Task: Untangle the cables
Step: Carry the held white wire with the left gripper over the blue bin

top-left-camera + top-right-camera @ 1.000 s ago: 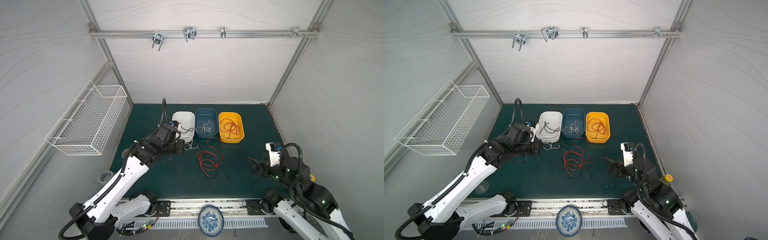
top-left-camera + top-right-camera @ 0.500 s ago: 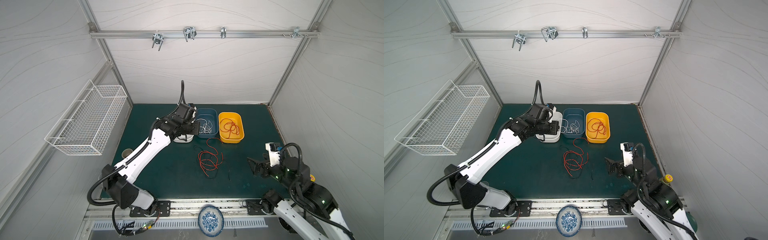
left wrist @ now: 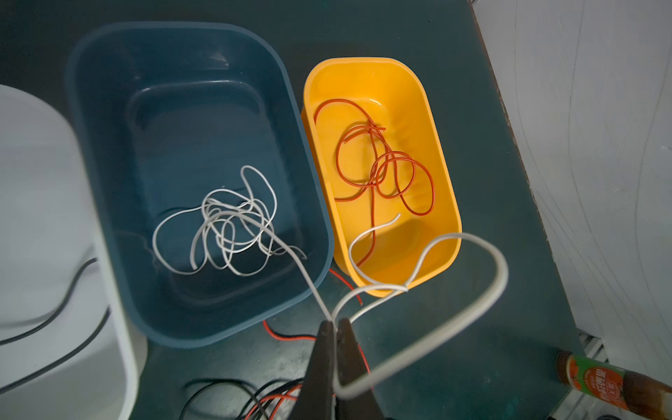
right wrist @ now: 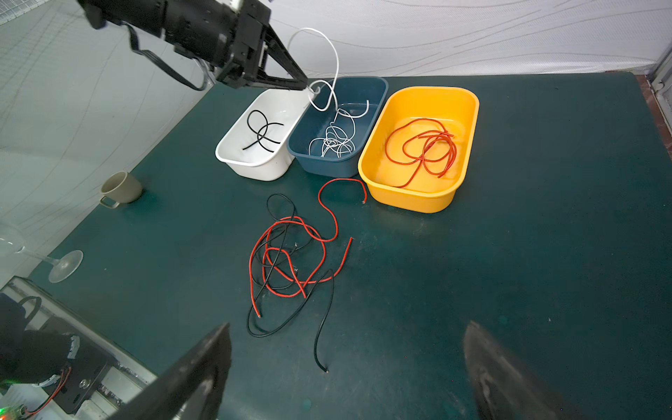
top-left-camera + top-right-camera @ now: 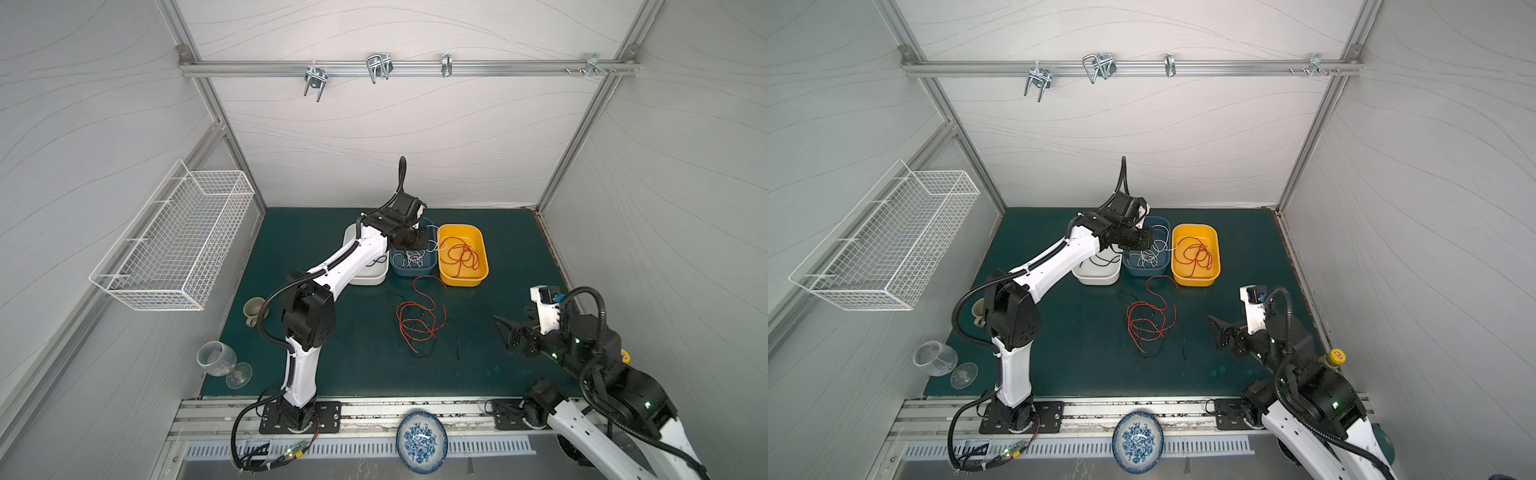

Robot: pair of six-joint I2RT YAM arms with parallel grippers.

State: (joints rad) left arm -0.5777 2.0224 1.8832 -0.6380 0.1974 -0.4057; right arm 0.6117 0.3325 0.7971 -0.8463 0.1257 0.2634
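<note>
My left gripper (image 3: 336,322) is shut on a white cable (image 3: 503,278) and holds it in the air over the blue tray (image 3: 91,145). The cable's loops hang from the fingertips toward more white cables (image 4: 334,142) in that tray. In both top views the left gripper (image 5: 419,245) (image 5: 1150,246) is above the trays. Red cables (image 4: 422,145) lie in the yellow tray (image 4: 418,202) and a black cable (image 4: 263,132) in the white tray (image 4: 251,169). A tangle of red and black cables (image 5: 417,322) (image 4: 291,262) lies on the mat. My right gripper (image 5: 505,332) (image 4: 348,325) stands open and empty, right of the tangle.
A beige mug (image 5: 254,309) and a wine glass lying on its side (image 5: 218,361) are at the mat's left edge. A wire basket (image 5: 174,245) hangs on the left wall. A blue patterned plate (image 5: 422,441) sits in front of the mat, and a bottle (image 3: 611,382) lies near the right wall.
The left arm swung from left of the white tray up and right to above the blue tray, carrying the white cable. The right arm has not moved.
</note>
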